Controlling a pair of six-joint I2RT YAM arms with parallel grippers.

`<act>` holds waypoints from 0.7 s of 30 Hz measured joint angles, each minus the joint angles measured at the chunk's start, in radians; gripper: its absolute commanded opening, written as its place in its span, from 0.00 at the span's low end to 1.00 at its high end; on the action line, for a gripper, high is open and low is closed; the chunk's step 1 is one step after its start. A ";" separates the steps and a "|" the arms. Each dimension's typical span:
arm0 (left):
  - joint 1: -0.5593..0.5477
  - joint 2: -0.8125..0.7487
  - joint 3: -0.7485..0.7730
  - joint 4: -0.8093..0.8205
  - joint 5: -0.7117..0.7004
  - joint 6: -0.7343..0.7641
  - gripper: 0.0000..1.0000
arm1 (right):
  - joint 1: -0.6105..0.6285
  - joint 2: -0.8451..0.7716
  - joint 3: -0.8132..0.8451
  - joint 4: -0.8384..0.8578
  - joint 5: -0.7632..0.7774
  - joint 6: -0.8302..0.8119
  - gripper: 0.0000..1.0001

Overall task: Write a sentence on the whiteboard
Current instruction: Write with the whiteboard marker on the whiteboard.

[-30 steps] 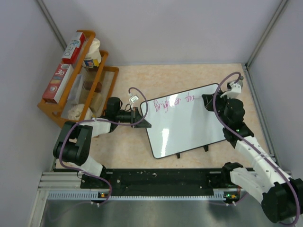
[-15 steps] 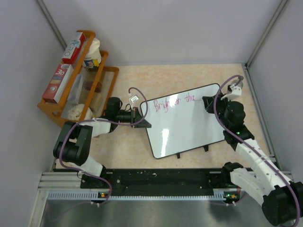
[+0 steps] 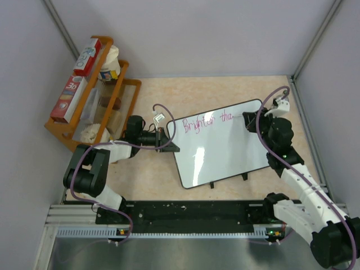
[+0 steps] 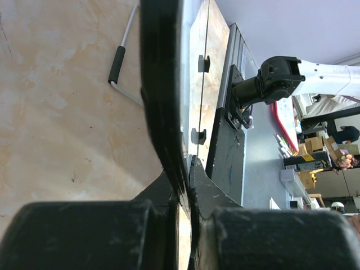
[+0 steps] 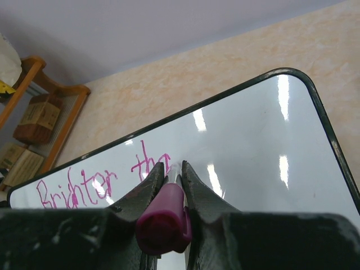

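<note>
from above, the whiteboard (image 3: 219, 149) is being held upright on the surface (image 3: 225, 90) right of centre, with the left arm stretched low and the right arm bent over its far corner.

at the left wrist, the board's edge is being pinched by the closed left tool (image 4: 187, 169).

at the right wrist, a magenta marker (image 5: 164, 216) is being gripped by the right tool (image 5: 169, 167), its tip at the sentence (image 5: 101, 180), beside "tha".

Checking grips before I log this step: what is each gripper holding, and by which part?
The left gripper clamps the whiteboard by one short edge. The right gripper holds a magenta marker by its barrel, tip toward the whiteboard.
</note>
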 measured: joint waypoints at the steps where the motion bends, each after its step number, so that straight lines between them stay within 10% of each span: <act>1: 0.000 0.000 0.000 0.001 0.001 0.001 0.00 | 0.000 0.000 0.003 -0.003 0.001 0.000 0.00; 21: 0.000 0.000 0.000 0.005 0.005 0.008 0.00 | 0.000 0.053 0.064 -0.008 0.001 -0.001 0.00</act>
